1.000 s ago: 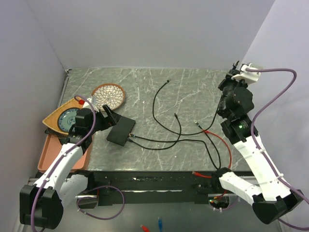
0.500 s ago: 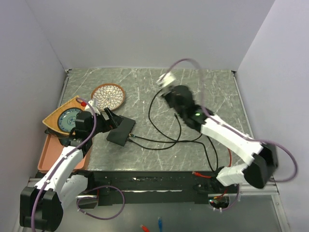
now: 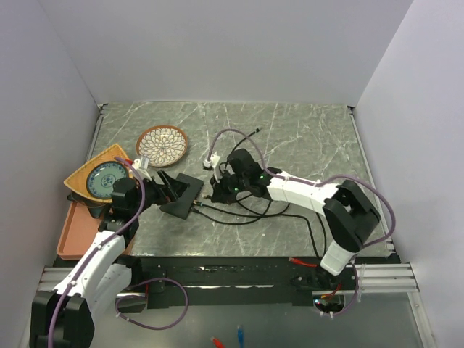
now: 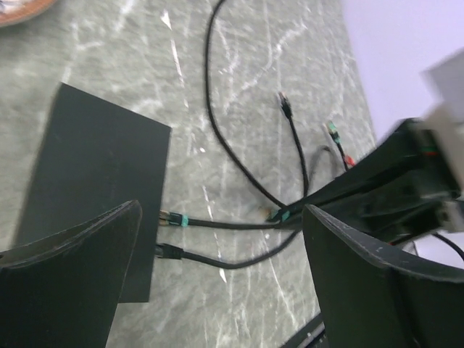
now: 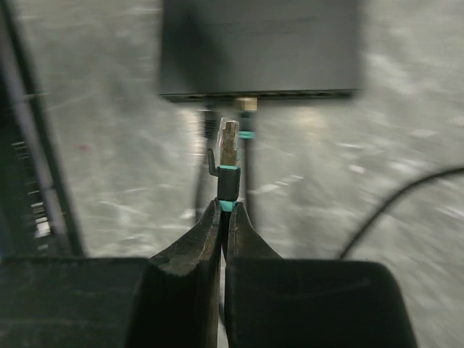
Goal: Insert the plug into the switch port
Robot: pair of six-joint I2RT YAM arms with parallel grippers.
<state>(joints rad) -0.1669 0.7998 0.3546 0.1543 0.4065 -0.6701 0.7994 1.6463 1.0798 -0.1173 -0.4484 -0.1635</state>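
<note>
The flat black switch [image 3: 183, 193] lies left of the table's middle, its port edge facing right. Two cables are plugged into it [image 4: 172, 219]. My right gripper [image 5: 226, 210] is shut on a black cable just behind its teal-banded plug [image 5: 228, 152]. The plug points at the port row of the switch [image 5: 257, 43], a short way off and apart from it. In the top view the right gripper [image 3: 216, 192] sits just right of the switch. My left gripper [image 3: 172, 190] is open at the switch's left end, one finger [image 4: 72, 268] over the switch [image 4: 94, 181].
A round patterned dish [image 3: 162, 144] lies behind the switch. A round plate [image 3: 98, 178] in a woven basket and an orange tray [image 3: 76, 232] are at the left edge. Loose black cables [image 3: 254, 210] trail right across the marble top. Walls close in on the left, back and right.
My right arm has swung from the far right across to the switch, carrying the plug up to the port edge. My left gripper has shifted slightly along the switch.
</note>
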